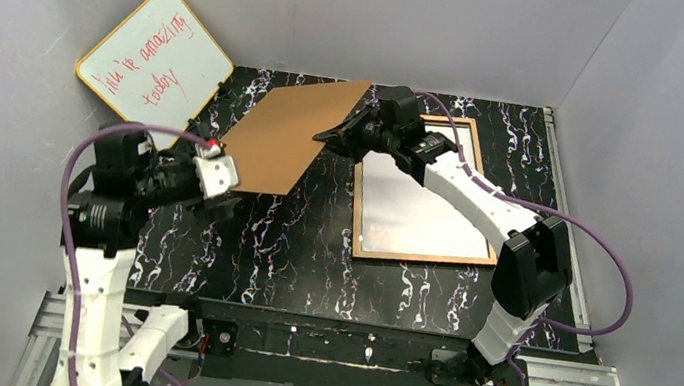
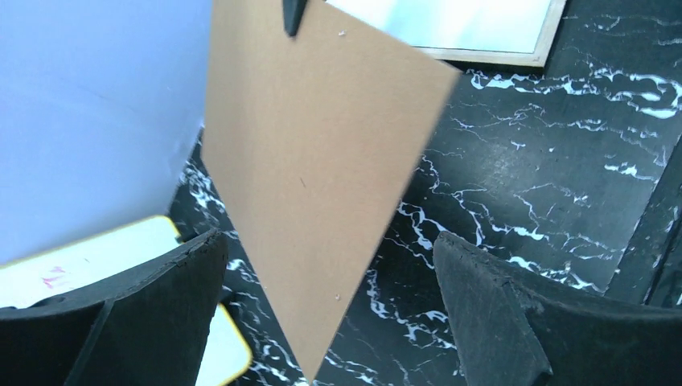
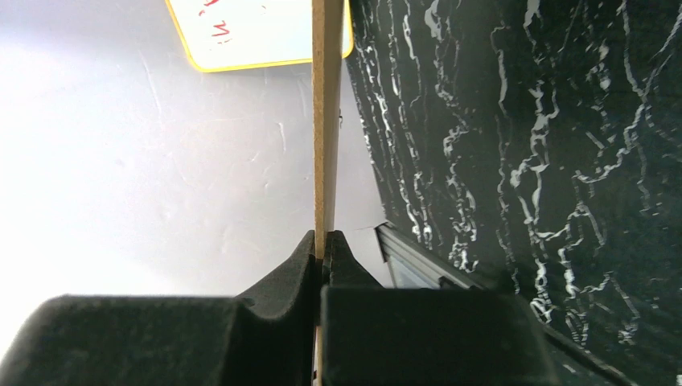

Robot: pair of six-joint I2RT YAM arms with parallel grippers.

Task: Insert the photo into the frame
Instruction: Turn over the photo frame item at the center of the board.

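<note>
arms: white links, black joints | cables: purple | tool fingers: black

The frame lies flat, light wood side up, at two o'clock on the table, its inside pale grey-white (paper or bare glass, unclear).

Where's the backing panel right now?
In the top view the backing panel is held left of centre, pinched at its right edge by the right gripper, between the whiteboard and the frame.
</note>
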